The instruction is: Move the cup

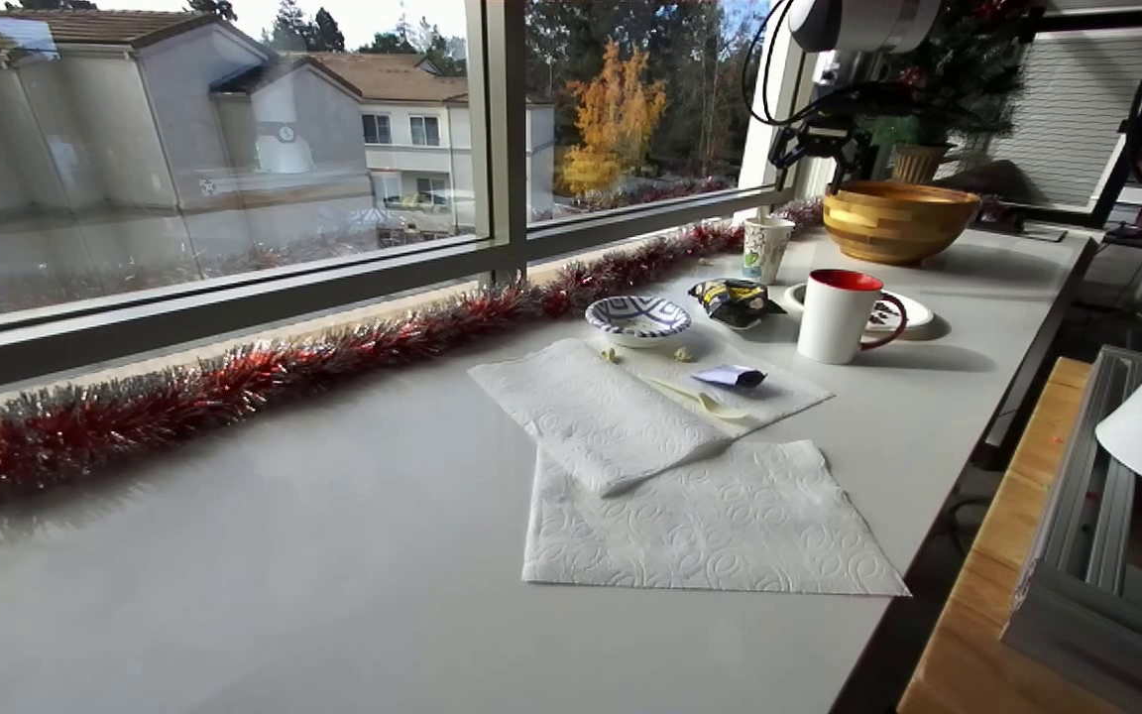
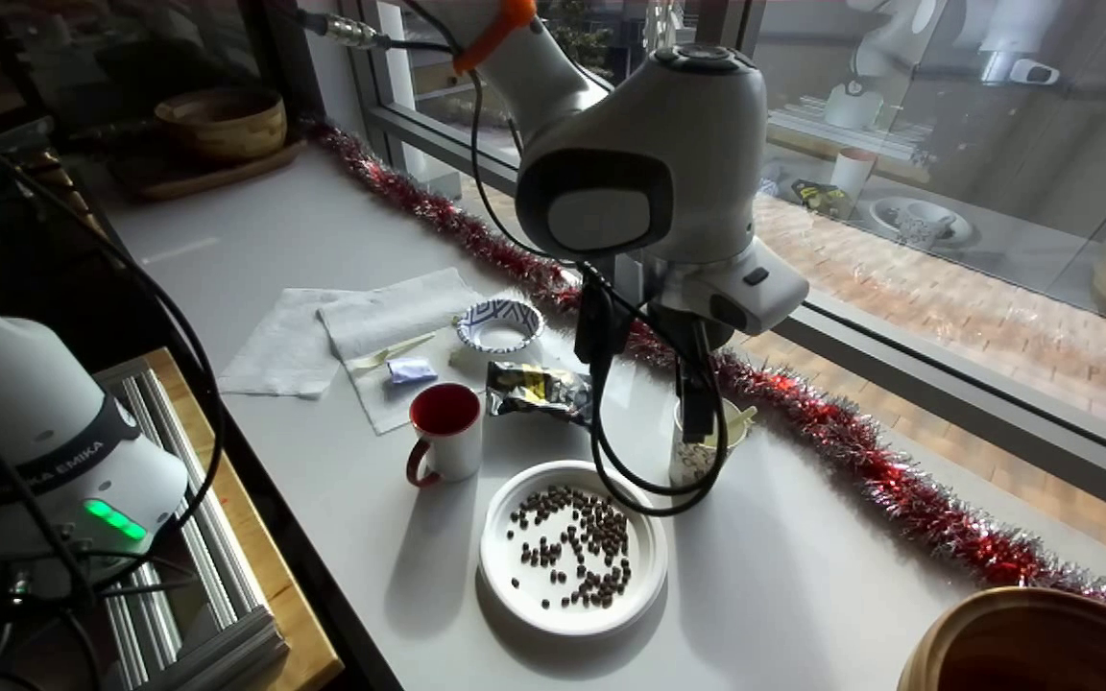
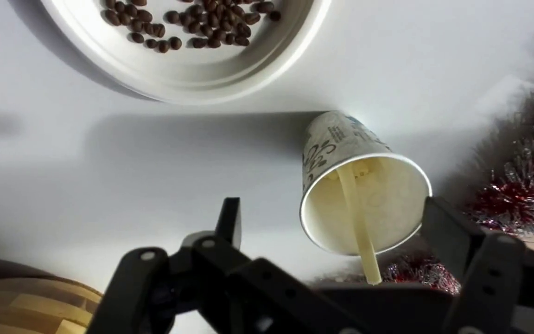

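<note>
A patterned paper cup [image 3: 334,139] with a pale yellow utensil [image 3: 360,227] leaning in it stands upright on the table; pale bits lie inside. The cup also shows in both exterior views [image 1: 765,253] [image 2: 690,463]. My gripper [image 3: 336,220] is open and empty above it. In the wrist view the cup's rim lies between the fingers, closer to the right finger, which overlaps the rim; I cannot tell whether they touch. The gripper also shows in both exterior views [image 1: 824,164] [image 2: 654,408]. A white mug with a red inside [image 1: 829,327] [image 2: 457,451] stands apart.
A white plate of coffee beans [image 2: 539,619] lies beside the cup. A black snack bag [image 2: 534,393], a patterned bowl [image 2: 500,336] and paper towels [image 2: 284,336] lie farther off. Tinsel [image 2: 860,461] runs along the window. A wooden bowl [image 1: 898,223] stands near the gripper.
</note>
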{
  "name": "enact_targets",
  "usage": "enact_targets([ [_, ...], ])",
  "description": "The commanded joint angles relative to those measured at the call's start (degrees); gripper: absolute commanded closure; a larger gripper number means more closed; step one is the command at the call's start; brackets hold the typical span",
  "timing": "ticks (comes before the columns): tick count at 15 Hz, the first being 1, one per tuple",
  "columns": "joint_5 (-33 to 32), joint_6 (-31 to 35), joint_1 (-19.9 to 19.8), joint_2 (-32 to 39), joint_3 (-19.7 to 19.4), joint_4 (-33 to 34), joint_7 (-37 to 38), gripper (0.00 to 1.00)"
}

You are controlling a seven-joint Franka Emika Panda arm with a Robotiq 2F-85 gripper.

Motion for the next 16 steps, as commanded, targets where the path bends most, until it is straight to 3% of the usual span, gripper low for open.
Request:
enact_targets([
  [1,1.1,-6.19,-2.57,5.48,2.1,6.75,-0.93,0.0],
  [10,3.71,-13.21,-7.32,14.55,4.97,19.51,-0.55,0.02],
  [11,3.98,-13.44,-7.68,15.52,5.28,20.64,-0.62,0.17],
  [12,3.85,-14.45,-7.84,16.27,5.3,21.68,-0.51,0.19],
  [13,3.84,-14.67,-8.01,16.98,5.36,22.55,-0.46,0.33],
  [16,3.78,-15.66,-8.45,18.75,5.58,24.74,-0.49,0.55],
])
